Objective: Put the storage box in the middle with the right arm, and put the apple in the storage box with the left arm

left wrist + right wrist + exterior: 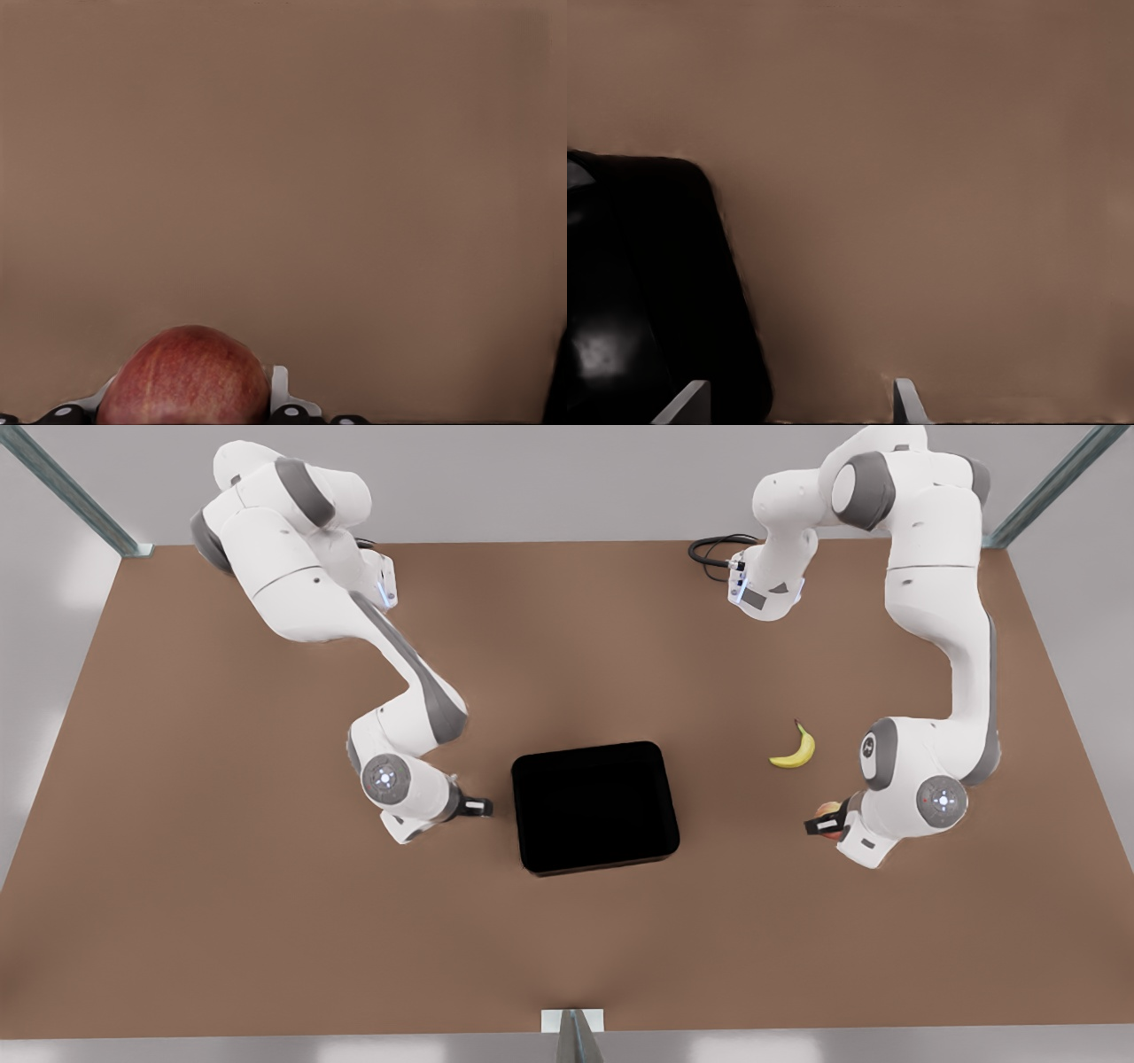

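The storage box (594, 807), a glossy black tub, lies flat in the middle of the brown table. My right gripper (483, 808) hovers just off the box's side toward the front view's left, open and holding nothing. In the right wrist view the box's near rounded corner (656, 292) shows between the pale fingertips (905, 400). The apple (828, 812), red-pink, sits low near the table at the front view's right with my left gripper (822, 821) shut on it. In the left wrist view the apple (184, 379) sits between the two pads (279, 390).
A yellow banana (795, 749) lies on the table (266, 921) a little behind the apple, between it and the box. A black cable (713, 553) coils at the far edge. Metal frame posts stand at the table's corners and front edge.
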Controlling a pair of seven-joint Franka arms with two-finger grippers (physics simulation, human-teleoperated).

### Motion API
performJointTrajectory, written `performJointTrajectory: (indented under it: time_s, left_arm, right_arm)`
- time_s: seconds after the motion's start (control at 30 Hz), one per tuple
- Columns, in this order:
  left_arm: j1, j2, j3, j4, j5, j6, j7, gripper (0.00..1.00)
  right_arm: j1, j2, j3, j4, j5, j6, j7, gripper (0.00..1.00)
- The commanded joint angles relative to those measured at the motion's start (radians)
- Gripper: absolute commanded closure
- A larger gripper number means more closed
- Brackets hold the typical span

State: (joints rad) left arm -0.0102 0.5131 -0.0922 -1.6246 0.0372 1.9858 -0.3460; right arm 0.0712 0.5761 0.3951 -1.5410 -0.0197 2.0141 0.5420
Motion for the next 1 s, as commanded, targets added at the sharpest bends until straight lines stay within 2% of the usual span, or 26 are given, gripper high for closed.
performJointTrajectory:
  time_s: [0.0,0.03,0.1,0.2,0.3,0.37,0.4,0.47,0.6,0.63,0.67,0.7,0.73,0.77,0.83,0.9,0.97]
  left_arm:
    - [-0.028,-0.002,-0.001,0.002,-0.017,0.004,-0.045,0.22]
    - [-0.114,-0.002,-0.004,0.003,-0.057,0.011,-0.148,0.22]
    - [-0.231,-0.018,-0.006,0.005,-0.08,0.015,-0.307,0.22]
    - [-0.347,0.007,-0.006,0.017,-0.143,0.113,-0.419,0.21]
    - [-0.445,0.047,-0.041,0.019,-0.178,0.295,-0.703,0.21]
    - [-0.471,0.068,-0.047,0.017,-0.207,0.332,-0.72,0.19]
    - [-0.475,0.082,-0.047,0.017,-0.218,0.334,-0.716,0.0]
    - [-0.475,0.091,-0.047,0.017,-0.22,0.343,-0.712,0.0]
    - [-0.475,0.096,-0.047,0.017,-0.218,0.34,-0.709,0.0]
    - [-0.464,0.068,-0.043,0.017,-0.217,0.315,-0.705,0.0]
    - [-0.418,-0.005,-0.012,0.018,-0.214,0.168,-0.604,0.0]
    - [-0.332,-0.076,0.009,0.029,-0.211,-0.028,-0.351,0.0]
    - [-0.179,-0.148,0.011,0.074,-0.166,-0.278,0.025,0.0]
    - [-0.099,-0.229,0.009,0.075,-0.076,-0.344,0.2,0.0]
    - [-0.011,-0.35,0.011,0.045,-0.069,-0.395,0.205,0.0]
    - [-0.014,-0.429,0.011,0.017,-0.04,-0.403,0.2,0.0]
    - [-0.027,-0.441,0.011,0.012,-0.033,-0.403,0.197,0.0]
  right_arm:
    - [-0.039,-0.033,0.007,-0.014,0.003,-0.032,-0.026,0.0]
    - [-0.135,-0.127,0.011,-0.051,0.003,-0.123,-0.05,0.0]
    - [-0.344,-0.295,0.002,-0.079,0.0,-0.317,-0.329,0.0]
    - [-0.521,-0.417,-0.01,-0.062,-0.092,-0.44,-0.554,0.0]
    - [-0.528,-0.417,-0.009,-0.019,-0.12,-0.502,-0.573,0.0]
    - [-0.508,-0.4,-0.016,0.045,-0.12,-0.557,-0.573,0.0]
    - [-0.381,-0.406,-0.148,0.053,-0.115,-0.561,-0.574,0.0]
    - [-0.174,-0.417,-0.346,0.062,-0.094,-0.594,-0.596,0.0]
    - [-0.183,-0.41,-0.346,0.073,-0.086,-0.606,-0.6,0.0]
    - [-0.177,-0.406,-0.346,0.075,-0.08,-0.611,-0.599,0.0]
    - [-0.183,-0.404,-0.346,0.073,-0.065,-0.623,-0.6,0.0]
    - [-0.182,-0.401,-0.346,0.071,-0.063,-0.623,-0.6,0.0]
    - [-0.182,-0.401,-0.346,0.067,-0.062,-0.623,-0.6,0.0]
    - [-0.182,-0.4,-0.346,0.064,-0.062,-0.621,-0.6,0.0]
    - [-0.185,-0.395,-0.346,0.059,-0.019,-0.623,-0.599,0.0]
    - [-0.179,-0.397,-0.346,0.058,-0.017,-0.624,-0.596,0.0]
    - [-0.172,-0.394,-0.346,0.059,-0.017,-0.629,-0.593,0.0]
